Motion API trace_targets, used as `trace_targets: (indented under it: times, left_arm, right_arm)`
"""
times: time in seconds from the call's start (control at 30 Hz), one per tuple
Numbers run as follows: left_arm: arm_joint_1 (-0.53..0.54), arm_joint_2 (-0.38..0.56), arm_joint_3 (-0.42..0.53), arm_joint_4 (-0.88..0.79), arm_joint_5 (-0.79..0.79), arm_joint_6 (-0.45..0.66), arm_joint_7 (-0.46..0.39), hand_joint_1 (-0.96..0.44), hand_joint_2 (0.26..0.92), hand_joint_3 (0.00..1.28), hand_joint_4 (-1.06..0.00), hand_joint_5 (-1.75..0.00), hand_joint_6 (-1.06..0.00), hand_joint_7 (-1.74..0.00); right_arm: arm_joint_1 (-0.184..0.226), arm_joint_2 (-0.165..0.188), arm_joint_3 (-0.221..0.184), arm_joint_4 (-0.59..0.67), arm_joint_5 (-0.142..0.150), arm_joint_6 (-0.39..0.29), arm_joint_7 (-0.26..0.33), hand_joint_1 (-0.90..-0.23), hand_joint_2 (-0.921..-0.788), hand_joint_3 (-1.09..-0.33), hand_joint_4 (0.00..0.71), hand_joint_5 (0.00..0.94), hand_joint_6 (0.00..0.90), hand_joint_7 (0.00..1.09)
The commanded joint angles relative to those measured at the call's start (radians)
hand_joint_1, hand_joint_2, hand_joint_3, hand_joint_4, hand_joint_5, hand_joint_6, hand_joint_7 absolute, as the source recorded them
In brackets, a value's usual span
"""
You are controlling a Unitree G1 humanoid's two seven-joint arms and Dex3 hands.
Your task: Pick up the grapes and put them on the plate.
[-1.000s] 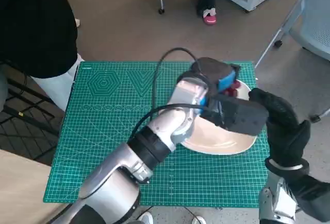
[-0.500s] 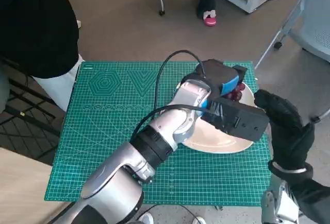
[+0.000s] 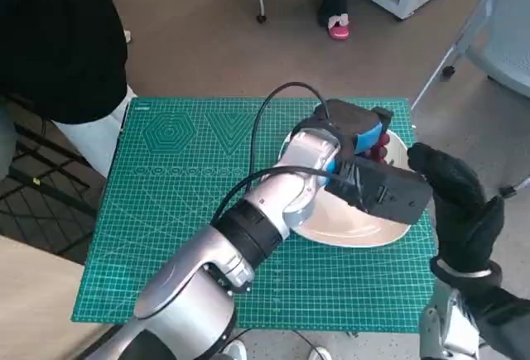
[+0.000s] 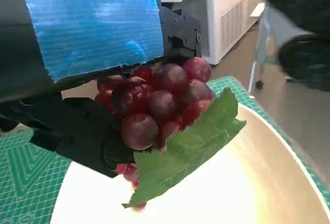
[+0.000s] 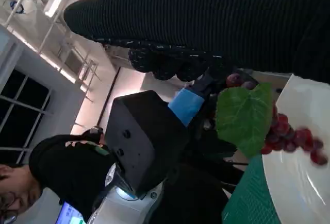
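Note:
A bunch of red grapes (image 4: 160, 100) with a green leaf (image 4: 191, 147) hangs from my left hand (image 4: 87, 131), which grips it from the side over the cream plate (image 4: 258, 183). The lowest grapes are at or just above the plate's surface. In the head view the left hand (image 3: 354, 132) covers the plate's (image 3: 364, 229) far rim, and only a few grapes (image 3: 379, 150) show. My right hand (image 3: 455, 203) is raised just off the plate's right edge and holds nothing. The right wrist view shows the grapes (image 5: 281, 131) and leaf trailing onto the plate (image 5: 304, 157).
The plate lies at the right end of a green cutting mat (image 3: 182, 211) that covers the table. A person in dark clothes (image 3: 50, 37) stands at the table's left corner. Chair legs (image 3: 451, 45) and a foot (image 3: 335, 25) are on the floor beyond.
My left hand has shifted slightly right and farther in over the plate with the grapes. The right hand has hardly moved.

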Motion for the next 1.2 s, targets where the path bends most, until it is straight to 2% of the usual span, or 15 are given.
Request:
trace_targets:
  times: [0.03, 0.1, 0.13, 0.27, 0.4, 0.53, 0.7, 1.0, 1.2]
  left_arm:
    - [-0.055, -0.021, -0.003, 0.044, -0.022, 0.019, -0.072, -0.18, 0.866, 0.23, -0.46, -0.61, -0.35, -0.90]
    - [-0.061, -0.021, -0.010, 0.060, -0.021, 0.014, -0.090, -0.24, 0.868, 0.13, -0.47, -0.33, -0.38, -0.55]
    - [-0.063, -0.021, -0.013, 0.065, -0.020, 0.011, -0.095, -0.28, 0.873, 0.09, -0.47, -0.23, -0.39, -0.43]
    - [-0.069, -0.021, -0.019, 0.077, -0.020, 0.004, -0.100, -0.38, 0.884, 0.03, -0.45, -0.06, -0.39, -0.22]
    - [-0.068, -0.017, -0.025, 0.084, -0.022, -0.012, -0.095, -0.43, 0.889, 0.01, -0.43, -0.01, -0.39, -0.16]
    - [-0.037, 0.014, -0.038, 0.097, -0.022, -0.092, -0.060, -0.60, 0.908, 0.02, -0.24, 0.00, -0.27, -0.07]
    - [-0.036, 0.020, -0.038, 0.115, -0.029, -0.106, -0.062, -0.66, 0.919, 0.03, -0.13, 0.00, -0.20, -0.02]
    - [-0.039, 0.028, -0.027, 0.131, -0.041, -0.112, -0.055, -0.66, 0.921, 0.05, -0.08, 0.00, -0.17, -0.01]
    - [-0.019, 0.077, 0.039, 0.124, -0.110, -0.159, -0.063, -0.64, 0.921, 0.04, -0.04, 0.00, -0.16, 0.00]
  right_arm:
    - [0.013, 0.000, 0.004, 0.011, -0.004, 0.005, -0.008, -0.558, -0.921, -0.760, 0.380, 0.007, 0.046, 0.40]
    - [0.012, 0.000, 0.005, 0.012, -0.003, 0.005, -0.007, -0.559, -0.921, -0.760, 0.380, 0.007, 0.047, 0.40]
    - [0.012, 0.001, 0.005, 0.012, -0.003, 0.004, -0.007, -0.560, -0.921, -0.760, 0.380, 0.007, 0.048, 0.40]
    - [0.012, 0.001, 0.005, 0.012, -0.002, 0.004, -0.007, -0.561, -0.921, -0.760, 0.380, 0.006, 0.050, 0.39]
    - [0.011, 0.001, 0.006, 0.015, -0.002, 0.004, -0.007, -0.561, -0.921, -0.761, 0.380, 0.006, 0.052, 0.39]
    - [0.000, 0.008, 0.007, 0.028, 0.003, 0.003, -0.006, -0.563, -0.921, -0.763, 0.378, 0.004, 0.052, 0.38]
    - [-0.007, 0.009, 0.007, 0.040, 0.008, -0.001, 0.000, -0.565, -0.921, -0.764, 0.378, 0.004, 0.054, 0.38]
    - [-0.019, 0.008, 0.008, 0.052, 0.010, -0.005, 0.002, -0.568, -0.921, -0.768, 0.375, 0.001, 0.053, 0.37]
    - [-0.021, 0.008, 0.009, 0.055, 0.009, -0.010, 0.003, -0.572, -0.921, -0.773, 0.371, 0.000, 0.052, 0.36]
